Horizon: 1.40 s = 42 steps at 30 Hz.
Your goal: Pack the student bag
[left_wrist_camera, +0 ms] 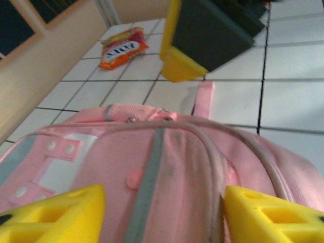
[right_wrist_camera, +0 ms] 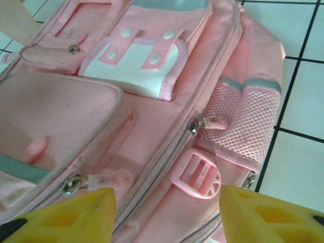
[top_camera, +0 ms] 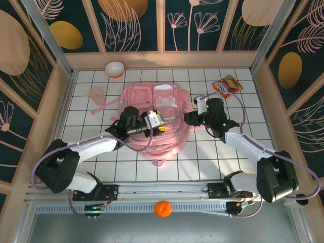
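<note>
The student bag (top_camera: 157, 119), a big soft pink backpack, lies flat in the middle of the white tiled table. My left gripper (top_camera: 158, 123) hovers over the bag's middle. In the left wrist view this gripper (left_wrist_camera: 164, 212) is open, its yellow fingertips (left_wrist_camera: 55, 215) wide apart over pink fabric and a grey stripe. My right gripper (top_camera: 191, 117) is at the bag's right edge. In the right wrist view it (right_wrist_camera: 167, 212) is open just above a pink buckle (right_wrist_camera: 196, 179) and zipper pulls, gripping nothing.
An orange snack packet (top_camera: 227, 85) lies at the back right, also in the left wrist view (left_wrist_camera: 123, 48). A white bowl (top_camera: 115, 68) and a translucent pink cup (top_camera: 96, 93) stand at the back left. An orange ball (top_camera: 162, 208) sits below the arm bases. Wooden walls enclose the table.
</note>
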Each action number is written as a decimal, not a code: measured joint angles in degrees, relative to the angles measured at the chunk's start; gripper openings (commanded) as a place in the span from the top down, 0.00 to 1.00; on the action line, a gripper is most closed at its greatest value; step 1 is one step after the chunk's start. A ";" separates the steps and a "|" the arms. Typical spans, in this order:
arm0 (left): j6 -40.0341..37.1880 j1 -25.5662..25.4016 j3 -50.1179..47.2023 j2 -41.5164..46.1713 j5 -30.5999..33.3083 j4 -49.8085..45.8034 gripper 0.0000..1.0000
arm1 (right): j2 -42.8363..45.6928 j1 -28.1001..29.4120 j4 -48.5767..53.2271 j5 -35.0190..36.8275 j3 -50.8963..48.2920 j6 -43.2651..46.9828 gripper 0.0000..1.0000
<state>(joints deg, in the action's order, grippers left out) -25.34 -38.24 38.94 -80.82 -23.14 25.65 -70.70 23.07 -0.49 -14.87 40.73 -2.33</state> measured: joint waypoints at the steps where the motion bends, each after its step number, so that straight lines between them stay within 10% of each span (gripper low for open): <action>1: 0.94 0.00 0.00 1.16 0.79 -0.07 0.34 | 0.92 0.00 0.81 0.07 0.37 0.02 0.43; 15: 21.20 3.89 -9.84 9.11 11.47 5.14 0.35 | -4.26 10.01 -12.17 -1.27 -0.72 -11.87 0.68; 26: 29.22 3.69 -19.85 5.90 17.49 7.30 0.30 | -11.58 14.19 -23.63 6.12 -13.40 -23.56 0.69; 33: 32.30 5.22 -16.41 15.10 25.42 4.33 0.22 | -1.84 12.90 -14.62 12.13 -8.26 -17.97 0.32; 35: 32.63 8.26 -15.15 18.49 27.32 4.96 0.08 | 2.60 10.16 -13.53 13.62 -6.49 -15.17 0.01; 42: 33.14 23.74 -19.06 24.83 37.24 12.94 0.01 | 13.62 -13.20 -16.44 15.50 -8.33 -8.39 0.01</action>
<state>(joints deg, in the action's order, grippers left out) 7.79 -14.50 19.88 -55.99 14.11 38.59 -57.08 9.87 -16.93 0.62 32.40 -10.72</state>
